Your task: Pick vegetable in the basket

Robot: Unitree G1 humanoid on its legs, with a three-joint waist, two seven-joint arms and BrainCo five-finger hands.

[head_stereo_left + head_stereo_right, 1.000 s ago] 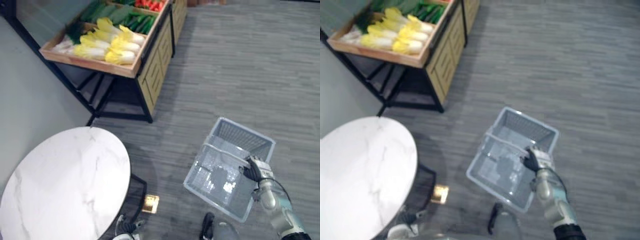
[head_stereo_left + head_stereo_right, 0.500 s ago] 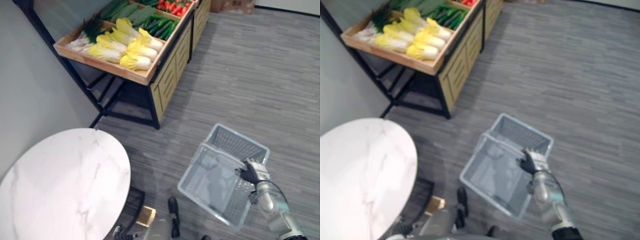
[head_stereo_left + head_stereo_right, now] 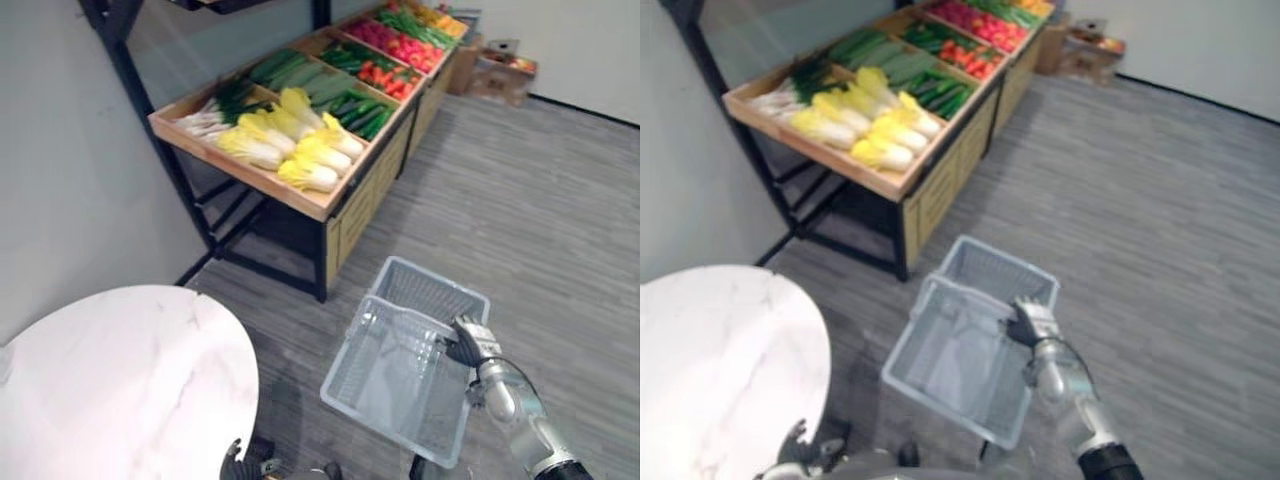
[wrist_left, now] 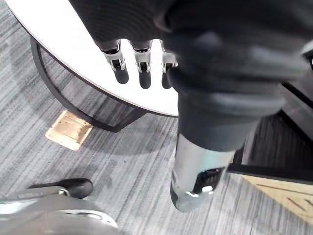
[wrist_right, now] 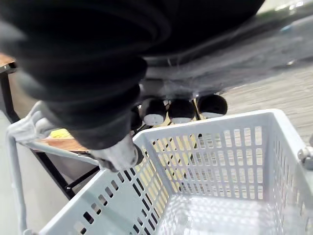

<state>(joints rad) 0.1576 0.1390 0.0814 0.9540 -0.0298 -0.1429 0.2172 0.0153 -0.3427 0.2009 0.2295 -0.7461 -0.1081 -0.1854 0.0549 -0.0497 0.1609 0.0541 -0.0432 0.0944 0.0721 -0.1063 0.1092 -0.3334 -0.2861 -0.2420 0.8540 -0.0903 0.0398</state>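
The right hand [image 3: 468,342] is curled round the grey handle [image 5: 54,148] of the mesh basket [image 3: 390,385], its fingertips partly hidden behind the rim. The vegetables [image 3: 290,155] lie close together on the wooden stand [image 3: 240,172], beyond the basket. The left hand [image 4: 141,66] hangs loose-fingered by the white table [image 3: 120,380].

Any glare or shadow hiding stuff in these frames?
Left eye view: the table top is bright but its veins read fine; deep shade under the produce stand darkens its frame. Right wrist view: slot-patterned light dapples the bottom of the basket. Left wrist view: the table's shadow darkens the floor under its edge.
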